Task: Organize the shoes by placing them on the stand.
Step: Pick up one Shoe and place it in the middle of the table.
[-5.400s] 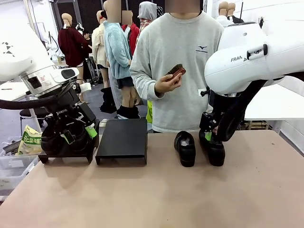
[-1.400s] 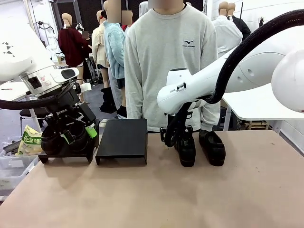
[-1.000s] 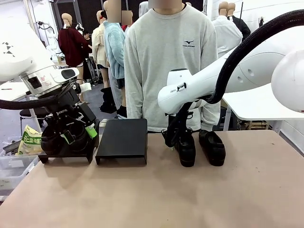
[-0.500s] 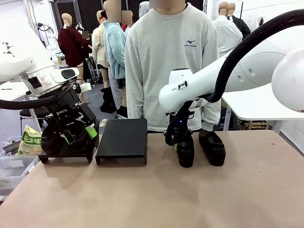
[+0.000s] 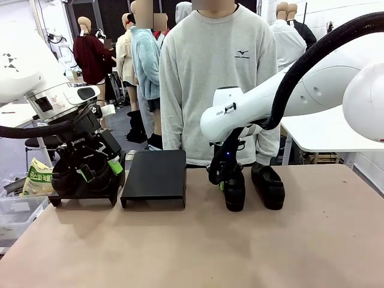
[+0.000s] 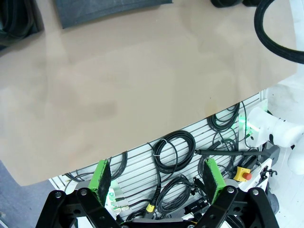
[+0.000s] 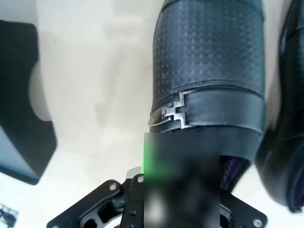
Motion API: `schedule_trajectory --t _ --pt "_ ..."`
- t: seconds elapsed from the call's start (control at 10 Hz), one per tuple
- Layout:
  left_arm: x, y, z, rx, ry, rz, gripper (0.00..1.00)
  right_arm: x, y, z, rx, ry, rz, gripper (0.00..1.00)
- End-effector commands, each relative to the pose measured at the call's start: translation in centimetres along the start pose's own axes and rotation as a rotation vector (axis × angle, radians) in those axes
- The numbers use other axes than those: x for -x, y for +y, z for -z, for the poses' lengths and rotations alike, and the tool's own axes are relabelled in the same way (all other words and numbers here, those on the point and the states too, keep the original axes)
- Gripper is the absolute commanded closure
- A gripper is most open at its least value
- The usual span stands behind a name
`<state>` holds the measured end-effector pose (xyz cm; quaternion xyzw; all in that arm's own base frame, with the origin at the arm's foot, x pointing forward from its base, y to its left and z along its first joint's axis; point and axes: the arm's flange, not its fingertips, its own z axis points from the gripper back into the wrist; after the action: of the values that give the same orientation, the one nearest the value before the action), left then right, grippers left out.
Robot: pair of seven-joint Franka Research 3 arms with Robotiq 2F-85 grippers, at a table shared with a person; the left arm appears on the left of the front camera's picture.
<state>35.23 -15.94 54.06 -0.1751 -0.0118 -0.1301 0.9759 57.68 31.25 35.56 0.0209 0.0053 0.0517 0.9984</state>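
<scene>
Two black shoes stand on the table in front of the person. My right gripper [image 5: 223, 182] is shut on the heel rim of the left shoe [image 5: 234, 195], whose metal buckle shows in the right wrist view [image 7: 209, 61]; there the right gripper [image 7: 183, 159] shows as a blurred finger with a green pad. The second shoe [image 5: 268, 187] stands just to its right [image 7: 289, 118]. The black stand [image 5: 155, 175] is at the left, with two more dark shoes [image 5: 66, 177] on its left section. My left gripper [image 5: 99, 169] hangs open high above the table's near edge; its left wrist view [image 6: 156, 178] has nothing between the pads.
A person in a grey sweatshirt [image 5: 213, 78] stands at the table's far edge, behind the shoes. A snack bag [image 5: 37, 179] lies in a bin off the table's left side. Cables [image 6: 173, 152] hang below the table edge. The near half of the tabletop [image 5: 198, 252] is bare.
My right gripper has shifted left and down and shut on the left shoe's rim; the shoe now looks narrower, turned a little. The left arm has not moved.
</scene>
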Motion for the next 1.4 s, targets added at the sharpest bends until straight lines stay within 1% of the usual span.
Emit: schedule_trajectory --t 0.0,0.2,0.4,0.5,0.6,0.7,0.8,1.1,1.3 --pt "0.0 0.1 0.1 0.014 -0.017 0.009 0.00 5.3 3.7 -2.2 0.051 -0.106 0.132 1.00" --pt "0.0 0.1 0.1 0.014 -0.017 0.009 0.00 10.6 6.9 -3.2 0.083 -0.197 0.139 1.00" --pt "0.0 0.1 0.1 0.014 -0.017 0.009 0.00 14.9 9.1 -3.1 0.120 -0.201 0.173 1.00" --pt "0.0 0.1 0.1 0.014 -0.017 0.009 0.00 17.2 10.2 -2.8 0.146 -0.188 0.187 1.00" --pt "0.0 0.1 0.1 0.014 -0.017 0.009 0.00 18.5 11.0 -2.5 0.156 -0.165 0.145 1.00" --pt "0.0 0.1 0.1 0.014 -0.017 0.009 0.00 19.3 11.9 -1.9 0.151 -0.132 0.067 1.00" --pt "0.0 0.1 0.1 0.014 -0.017 0.009 0.00 19.7 12.7 -1.3 0.155 -0.110 0.036 1.00" --pt "0.0 0.1 0.1 0.014 -0.017 0.009 0.00 20.4 13.3 -0.7 0.152 -0.059 0.059 1.00" --pt "0.0 0.1 0.1 0.014 -0.017 0.009 0.00 20.1 13.2 -0.4 0.112 -0.016 0.083 1.00"
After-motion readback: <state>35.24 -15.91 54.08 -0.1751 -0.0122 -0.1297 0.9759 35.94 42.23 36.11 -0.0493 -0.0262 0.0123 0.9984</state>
